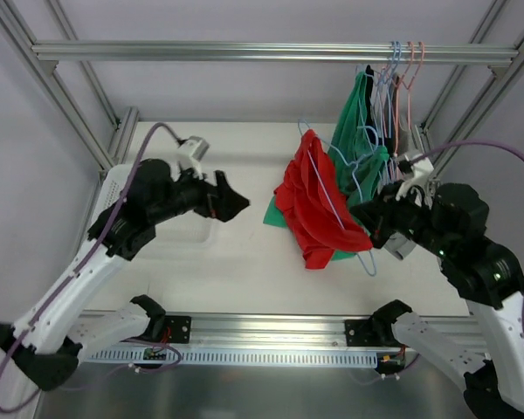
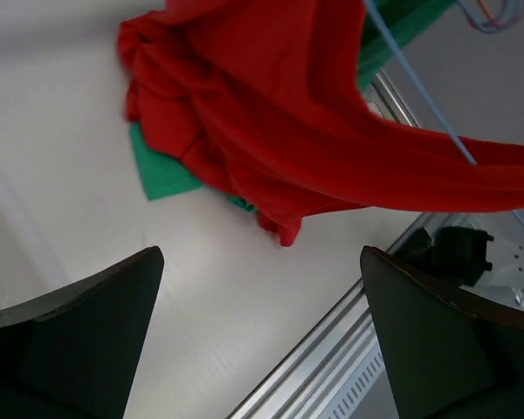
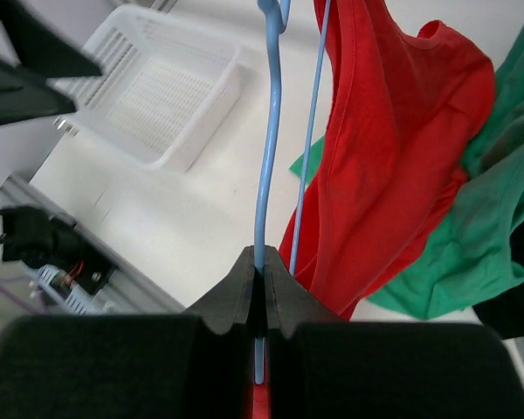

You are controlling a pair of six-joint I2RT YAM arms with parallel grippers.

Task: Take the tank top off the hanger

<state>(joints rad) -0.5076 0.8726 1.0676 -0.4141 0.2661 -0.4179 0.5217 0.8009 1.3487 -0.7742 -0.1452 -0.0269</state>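
Note:
A red tank top (image 1: 319, 205) hangs draped over a light blue wire hanger (image 1: 329, 199), its lower folds bunched on the white table. My right gripper (image 1: 367, 215) is shut on the hanger wire (image 3: 269, 131), with the red tank top (image 3: 393, 131) just to the left of the fingers (image 3: 290, 288). My left gripper (image 1: 236, 205) stands open to the left of the garment, apart from it. In the left wrist view the red tank top (image 2: 271, 113) and the hanger wire (image 2: 419, 96) lie beyond the open gripper (image 2: 262, 253), with nothing between the fingers.
A green garment (image 1: 358, 148) hangs behind the red one, and green cloth (image 2: 162, 170) lies on the table beneath it. Several more hangers (image 1: 397, 78) hang from the top rail (image 1: 244, 52). A white basket (image 3: 170, 96) sits at the left.

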